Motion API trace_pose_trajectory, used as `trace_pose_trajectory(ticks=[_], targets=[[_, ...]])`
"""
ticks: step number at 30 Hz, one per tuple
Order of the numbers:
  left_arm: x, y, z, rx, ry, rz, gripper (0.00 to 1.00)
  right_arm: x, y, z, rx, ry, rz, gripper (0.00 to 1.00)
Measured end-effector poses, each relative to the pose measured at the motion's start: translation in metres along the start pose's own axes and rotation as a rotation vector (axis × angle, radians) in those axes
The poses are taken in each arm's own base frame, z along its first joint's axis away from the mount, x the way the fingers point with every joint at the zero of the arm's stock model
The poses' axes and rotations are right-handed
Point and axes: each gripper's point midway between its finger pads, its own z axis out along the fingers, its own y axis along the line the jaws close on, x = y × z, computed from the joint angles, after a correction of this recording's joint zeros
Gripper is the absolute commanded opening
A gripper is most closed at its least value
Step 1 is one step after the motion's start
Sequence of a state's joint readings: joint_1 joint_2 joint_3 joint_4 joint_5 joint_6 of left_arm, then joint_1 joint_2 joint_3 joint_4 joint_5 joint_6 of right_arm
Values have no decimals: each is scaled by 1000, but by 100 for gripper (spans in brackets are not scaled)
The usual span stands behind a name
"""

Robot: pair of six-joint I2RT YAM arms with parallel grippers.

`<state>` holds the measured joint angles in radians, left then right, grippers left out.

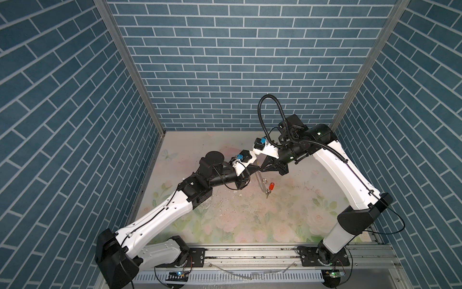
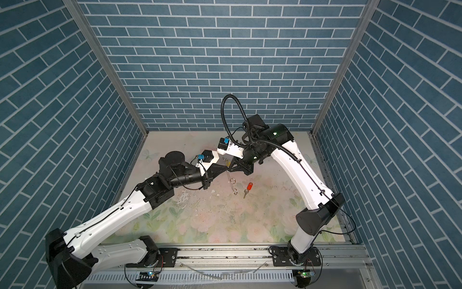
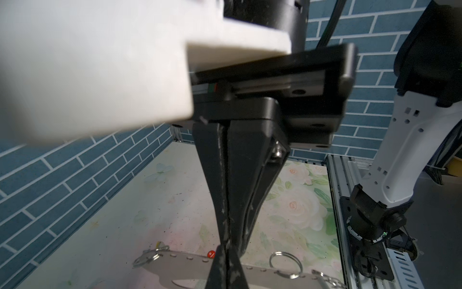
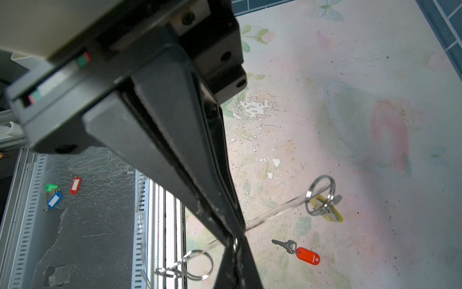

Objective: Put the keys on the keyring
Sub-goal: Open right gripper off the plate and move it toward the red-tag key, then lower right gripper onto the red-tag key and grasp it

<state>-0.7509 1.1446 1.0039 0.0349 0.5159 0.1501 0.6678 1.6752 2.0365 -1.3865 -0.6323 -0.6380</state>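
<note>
In both top views the whole surface (image 1: 250, 220) is seen from high at the front. The left hand (image 3: 226, 240) and right hand (image 4: 235, 235) are viewed closely from their wrists, over the same surface middle.

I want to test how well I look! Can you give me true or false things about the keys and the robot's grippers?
1. The red-tag key lies loose on the table. True.
2. Both grippers are wide open. False: the left gripper and the right gripper are shut, tip to tip.
3. The keyring lies flat on the table. False: the right gripper holds it up in the air.
4. The walls look like blue bricks. True.
5. The red-tag key already hangs on a ring. False: it lies apart from the keyring.
</note>
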Motion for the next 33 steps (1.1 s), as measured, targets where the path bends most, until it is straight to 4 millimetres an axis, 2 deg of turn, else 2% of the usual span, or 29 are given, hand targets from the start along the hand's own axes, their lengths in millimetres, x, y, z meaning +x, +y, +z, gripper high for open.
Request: trace_pose_trajectory(ticks=[4,7,9,13,20,21,23,25,29,33], targets=[[-2,-1,-2,-1,-20,7,0,-1,1,-2,9,-13,-9,1],[-1,-2,-5,-10,-39,15,0,-1,0,-1,27,-34,-16,16],[5,-3,-7,-18,-37,15,0,0,-4,-3,57,-57,-12,22],[17,-1,-11,-50,-21,8,0,4,-13,-18,172,-120,14,29],[17,4,-13,-92,-52,22,0,9,-32,-44,417,-231,89,34],[17,5,-14,-98,-57,22,0,11,-37,-45,446,-244,120,42],[19,7,-14,-114,-64,21,0,17,-51,-40,496,-257,195,45],[20,10,-15,-140,-70,16,0,30,-68,-28,536,-257,282,40],[23,17,-19,-193,-93,11,0,72,-94,7,585,-247,491,39],[27,19,-20,-211,-97,-3,0,114,-111,41,618,-216,685,39]])
